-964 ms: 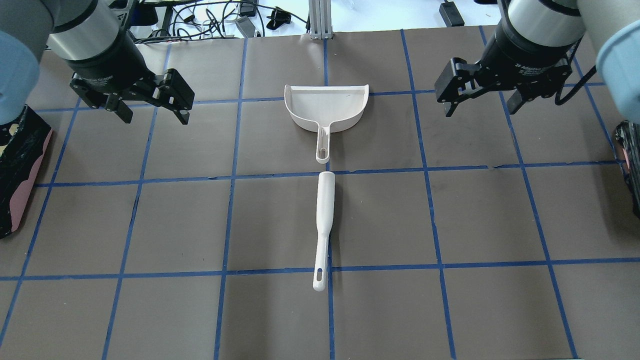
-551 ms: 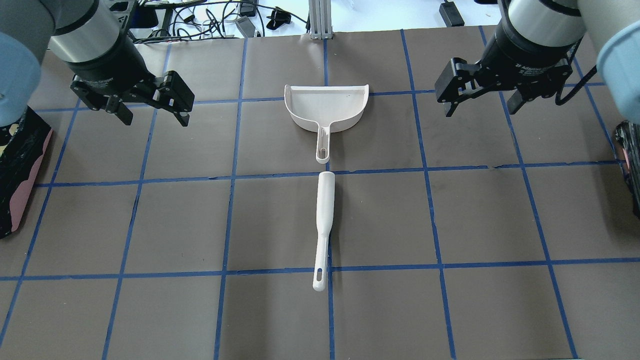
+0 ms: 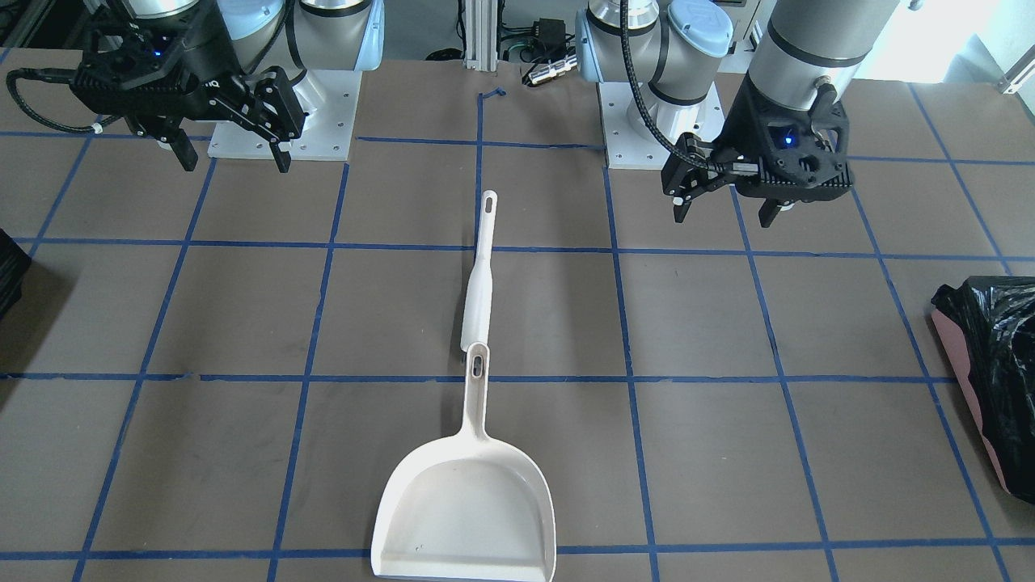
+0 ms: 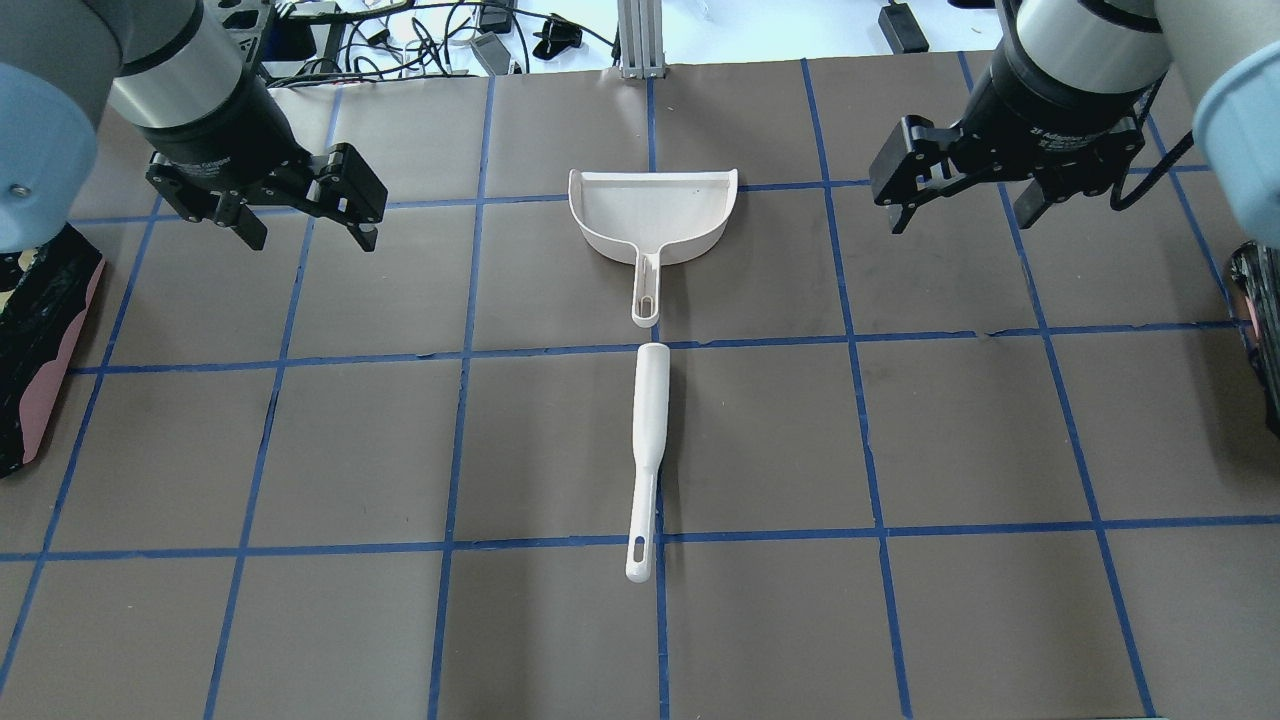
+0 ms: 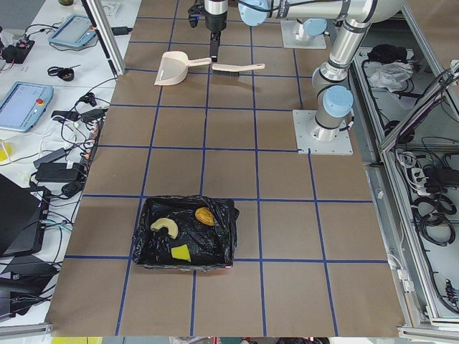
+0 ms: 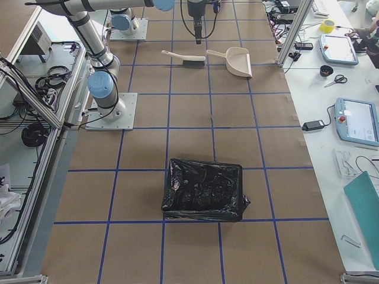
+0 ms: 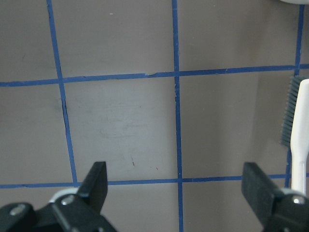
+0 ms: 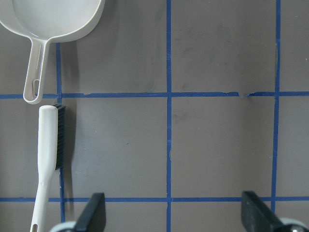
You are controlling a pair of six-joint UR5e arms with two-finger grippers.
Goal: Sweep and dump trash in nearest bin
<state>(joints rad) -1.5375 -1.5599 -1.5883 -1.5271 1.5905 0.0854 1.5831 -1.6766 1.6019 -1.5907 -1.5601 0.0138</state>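
Your left gripper (image 4: 310, 238) and right gripper (image 4: 963, 222) gape empty. Cream-white plastic scoop dustpan (image 4: 652, 215) lies end-to-end with slim white brush (image 4: 648, 440) (dark bristles).

Brown-papered table (image 4: 350, 440): crossed by blue tape lines into squares.
Cream-white plastic dustpan (image 4: 652, 215): lay flat at mid-table, mouth turned away from the brush, handle end just short of the brush head.
White long-handled brush (image 4: 648, 455): lay in line with the dustpan handle, dark bristles (image 8: 61, 137) pointing down.
Blue-cased tablets (image 6: 357, 121): rested on the white side bench, near black-handled scissors (image 6: 335, 80) and a yellow tape roll (image 6: 326, 26).
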